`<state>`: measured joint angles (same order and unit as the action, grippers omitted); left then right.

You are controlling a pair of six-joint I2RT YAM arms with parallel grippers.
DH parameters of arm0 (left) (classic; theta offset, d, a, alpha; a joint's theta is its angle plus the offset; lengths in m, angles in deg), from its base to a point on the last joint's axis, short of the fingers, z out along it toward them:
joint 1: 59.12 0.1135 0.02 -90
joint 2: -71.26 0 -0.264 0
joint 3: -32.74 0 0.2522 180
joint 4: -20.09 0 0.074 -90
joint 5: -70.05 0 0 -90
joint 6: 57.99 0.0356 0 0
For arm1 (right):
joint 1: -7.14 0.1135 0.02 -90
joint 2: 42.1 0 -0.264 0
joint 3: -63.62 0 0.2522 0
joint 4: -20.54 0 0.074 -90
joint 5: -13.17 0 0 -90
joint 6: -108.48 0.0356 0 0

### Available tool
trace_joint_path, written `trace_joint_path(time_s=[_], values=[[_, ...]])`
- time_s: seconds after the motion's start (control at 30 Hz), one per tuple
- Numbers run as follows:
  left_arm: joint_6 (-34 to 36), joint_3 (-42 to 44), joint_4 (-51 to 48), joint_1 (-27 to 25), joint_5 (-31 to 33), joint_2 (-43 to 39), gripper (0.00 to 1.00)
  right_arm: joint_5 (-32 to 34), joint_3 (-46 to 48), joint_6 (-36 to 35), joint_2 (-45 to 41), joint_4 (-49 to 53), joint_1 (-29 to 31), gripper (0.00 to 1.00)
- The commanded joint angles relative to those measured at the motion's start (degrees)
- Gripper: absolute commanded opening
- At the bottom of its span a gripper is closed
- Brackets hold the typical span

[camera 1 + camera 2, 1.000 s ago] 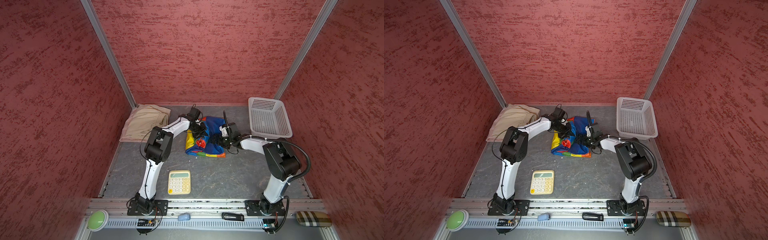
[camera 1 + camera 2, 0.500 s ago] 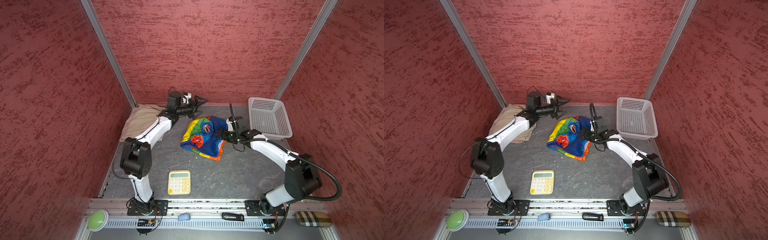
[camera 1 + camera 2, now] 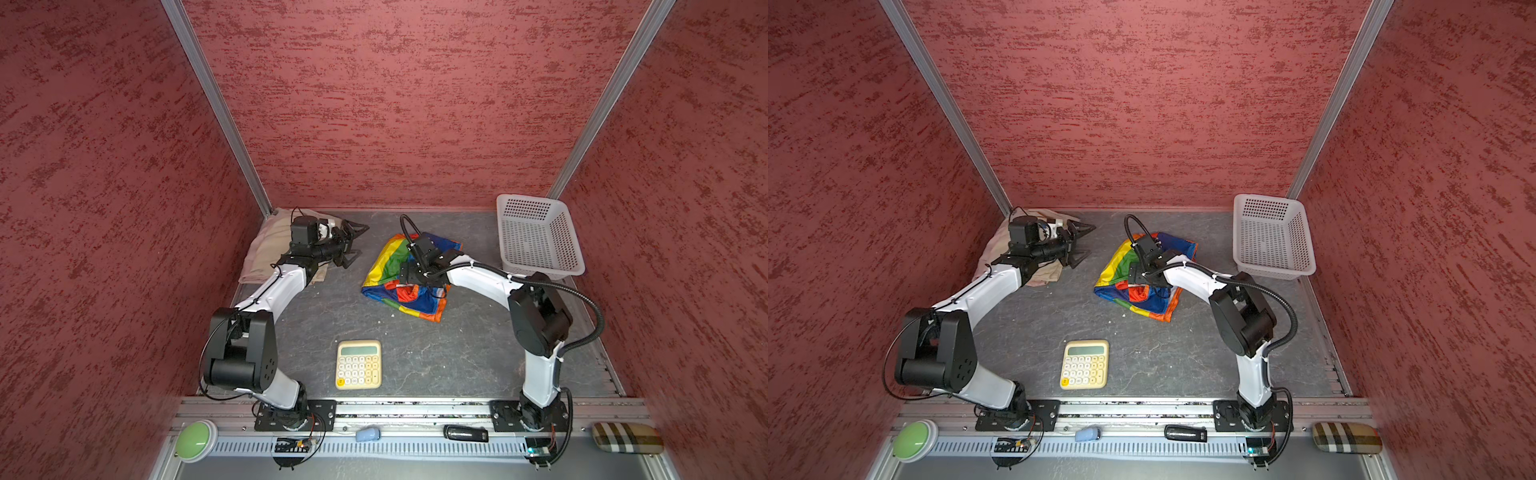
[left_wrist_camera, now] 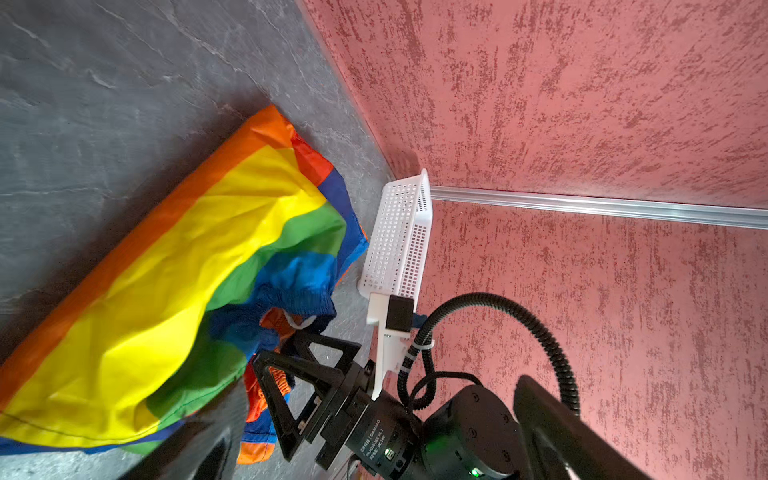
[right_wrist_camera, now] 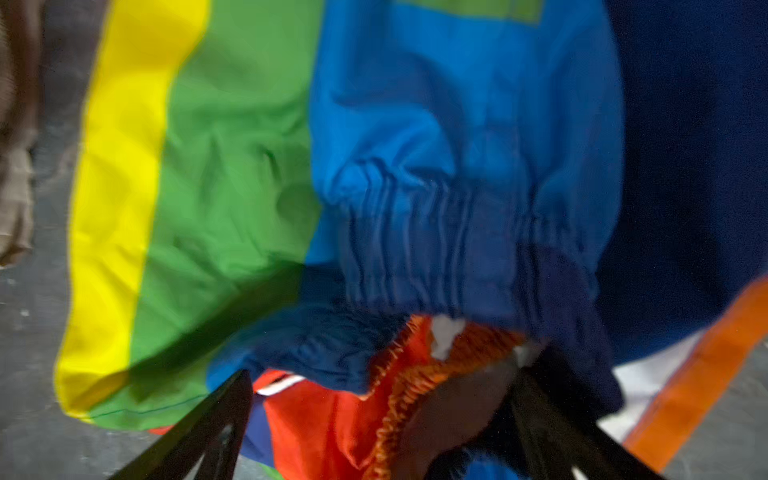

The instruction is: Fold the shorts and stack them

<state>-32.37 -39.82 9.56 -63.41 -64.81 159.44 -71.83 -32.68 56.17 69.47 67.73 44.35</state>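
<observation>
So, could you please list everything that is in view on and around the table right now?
rainbow shorts: 1, multicolour, crumpled, far centre of the table
beige shorts: 1 pile, beige, far-left corner; cannot tell if more pairs lie in it
basket: 1, white, far-right corner
calculator: 1, cream-yellow, near centre
button: 1, green, front rail, left end
small object: 1, light blue, front rail
stick: 1, black, front rail
case: 1, plaid, front rail, right end
table: 1, grey
left gripper: 1, black, open, beside the beige shorts
right gripper: 1, black, open, at the rainbow shorts' waistband
</observation>
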Motion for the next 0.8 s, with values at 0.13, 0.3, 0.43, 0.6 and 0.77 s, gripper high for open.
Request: trace_joint_path(time_s=[0.13,0.3,0.43,0.6,0.77], values=[[-0.34,1.95,6.00,-0.66,-2.72,1.38,1.00,3.43,-1.07,1.42,2.95,-0.41,0.14,0.91],[-0.59,3.55,7.24,-1.41,-2.49,1.90,0.99,4.84,-4.22,-2.05,5.70,1.84,0.05,0.49],[-1.42,5.09,8.85,-1.49,-2.62,2.44,0.99,3.63,-5.04,-3.27,6.29,2.43,0.05,0.21],[-1.50,4.81,9.11,-1.69,-2.56,2.61,0.99,2.79,-5.78,-4.03,4.66,3.75,0.05,0.00],[0.37,2.27,6.03,-2.30,-2.41,2.96,0.99,4.09,-9.67,-6.41,-0.64,7.39,-0.12,0.00]])
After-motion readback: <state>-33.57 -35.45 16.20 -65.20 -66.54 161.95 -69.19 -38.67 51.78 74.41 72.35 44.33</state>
